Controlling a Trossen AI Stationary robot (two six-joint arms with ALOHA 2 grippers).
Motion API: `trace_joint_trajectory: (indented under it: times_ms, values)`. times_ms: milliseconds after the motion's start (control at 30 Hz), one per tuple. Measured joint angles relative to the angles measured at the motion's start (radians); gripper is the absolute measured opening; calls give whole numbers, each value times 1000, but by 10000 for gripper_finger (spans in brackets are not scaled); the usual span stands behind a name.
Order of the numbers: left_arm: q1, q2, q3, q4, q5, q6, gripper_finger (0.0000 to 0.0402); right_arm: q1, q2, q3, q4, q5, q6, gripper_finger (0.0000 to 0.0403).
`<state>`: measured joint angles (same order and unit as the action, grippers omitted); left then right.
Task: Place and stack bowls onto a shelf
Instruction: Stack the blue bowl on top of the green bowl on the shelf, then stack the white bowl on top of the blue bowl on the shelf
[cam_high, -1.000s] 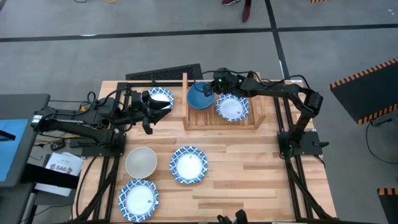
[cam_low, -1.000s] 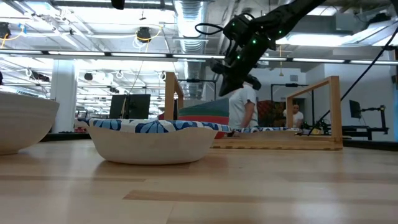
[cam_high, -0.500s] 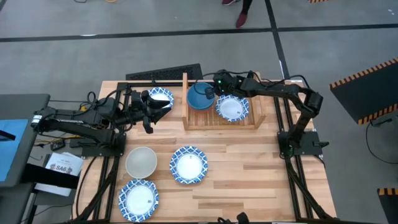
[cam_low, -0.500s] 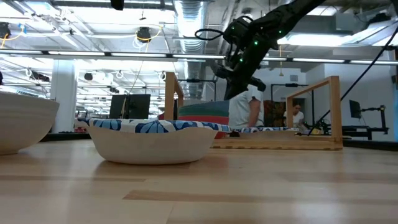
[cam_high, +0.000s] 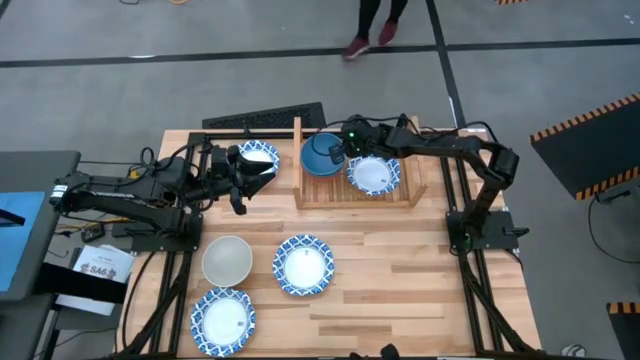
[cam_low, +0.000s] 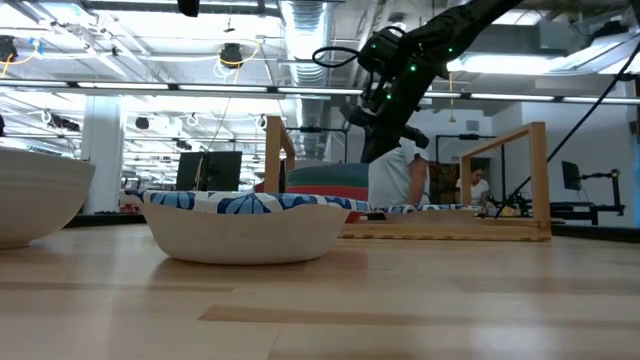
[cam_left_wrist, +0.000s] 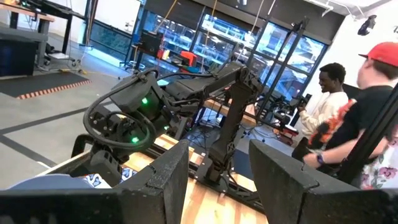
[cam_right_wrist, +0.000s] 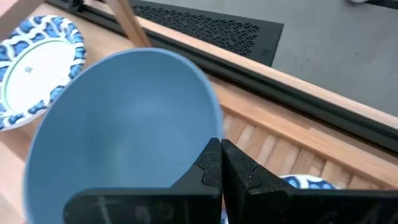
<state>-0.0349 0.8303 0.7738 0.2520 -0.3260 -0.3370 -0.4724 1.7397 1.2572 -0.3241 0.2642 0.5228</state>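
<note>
My right gripper (cam_high: 343, 143) is shut on a plain blue bowl (cam_high: 320, 156) over the left half of the light-wood shelf (cam_high: 355, 195). In the low view the gripper (cam_low: 380, 145) stands above a red bowl (cam_low: 330, 188) in a stack on the shelf. A blue-rimmed white bowl (cam_high: 374, 173) sits on the shelf's right half. My left gripper (cam_high: 255, 174) is open and empty beside another blue-rimmed bowl (cam_high: 258, 155) left of the shelf. Two more blue-rimmed bowls (cam_high: 303, 265) (cam_high: 224, 318) and an off-white bowl (cam_high: 227, 260) rest on the table. My right gripper pinches the blue bowl's rim (cam_right_wrist: 208, 140) between its two fingers, one inside the bowl and one outside. The fingers come from above, slanting in from the table's right. The bowl sits tilted in the hold; whether its bottom rests on the stack I cannot tell.
The shelf has upright posts (cam_right_wrist: 127, 22) at its ends. A flat black perforated panel (cam_high: 265, 117) lies along the table's far edge. People stand in the room beyond the table (cam_left_wrist: 367, 118). The near right part of the table (cam_high: 420, 290) shows bare planks.
My right gripper has shifted and tipped slightly over the shelf's left half, still shut on the blue bowl's rim. A person walks past the table's far side.
</note>
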Motion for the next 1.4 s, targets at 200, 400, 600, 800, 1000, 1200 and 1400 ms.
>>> trace_joint_trajectory:
  times_ms: [200, 400, 600, 800, 1000, 1200, 1400]
  values:
    - [0, 0, 0, 0, 0, 0, 153, -1, 0, 0, -56, -16, 0, 18]
    - [0, 0, 0, -1, 1, 0, 153, 8, -1, 0, -55, -8, 0, 18]
    - [0, 0, 0, -3, 6, 0, 153, 13, -1, 0, -65, -22, 1, 18]
    - [0, 0, 0, -11, 7, 0, 153, 34, -5, 0, -68, -25, -7, 18]
    - [0, 0, 0, -24, 6, 0, 153, 46, -25, 0, -80, -1, -26, 18]
    - [0, 0, 0, -50, 6, 2, 153, 65, -27, 0, -122, 2, -60, 18]
    - [0, -4, 0, -128, 31, 23, 153, 102, -129, -7, -274, 0, -136, 19]
